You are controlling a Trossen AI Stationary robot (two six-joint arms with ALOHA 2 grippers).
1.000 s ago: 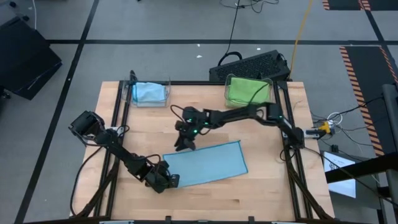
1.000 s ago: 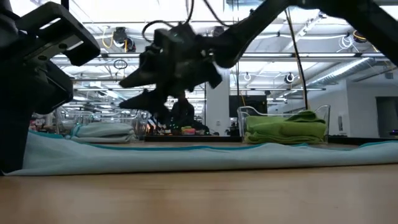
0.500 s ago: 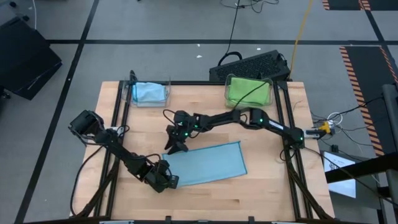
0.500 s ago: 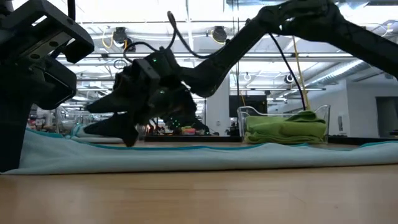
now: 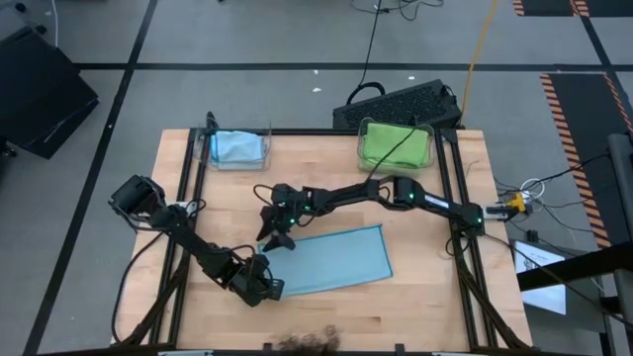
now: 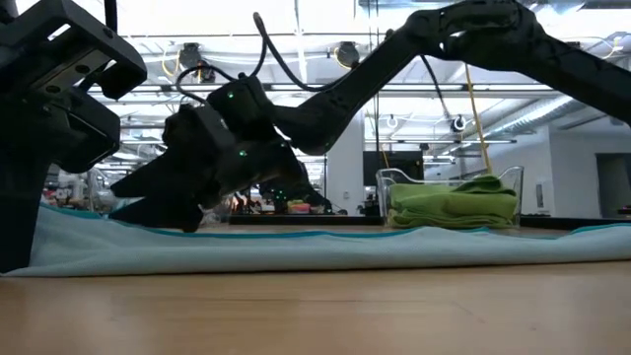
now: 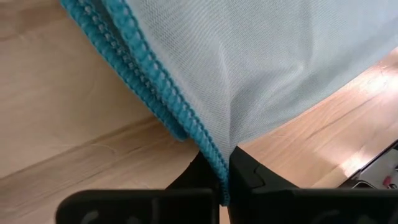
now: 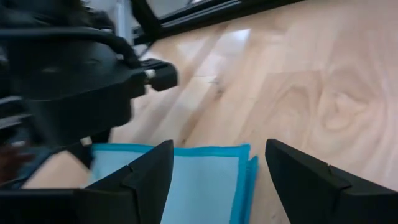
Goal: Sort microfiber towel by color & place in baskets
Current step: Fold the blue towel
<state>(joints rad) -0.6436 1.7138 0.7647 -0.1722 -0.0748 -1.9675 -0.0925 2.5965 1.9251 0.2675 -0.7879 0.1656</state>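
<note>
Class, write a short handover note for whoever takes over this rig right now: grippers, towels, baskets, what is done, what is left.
Left gripper: shut on the near-left corner of the blue towel spread on the table.
Right gripper: open, over that towel's far-left corner, holding nothing.
Left basket: blue towel inside. Right basket: green towel inside.
Done: two towels sorted.
Left: get the spread towel into the blue basket.

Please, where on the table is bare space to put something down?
Bare wood lies between the two baskets, and right of the blue towel. The left-middle is crowded: the left pincer grips the towel's corner and the open right pincer hovers at its far corner.
</note>
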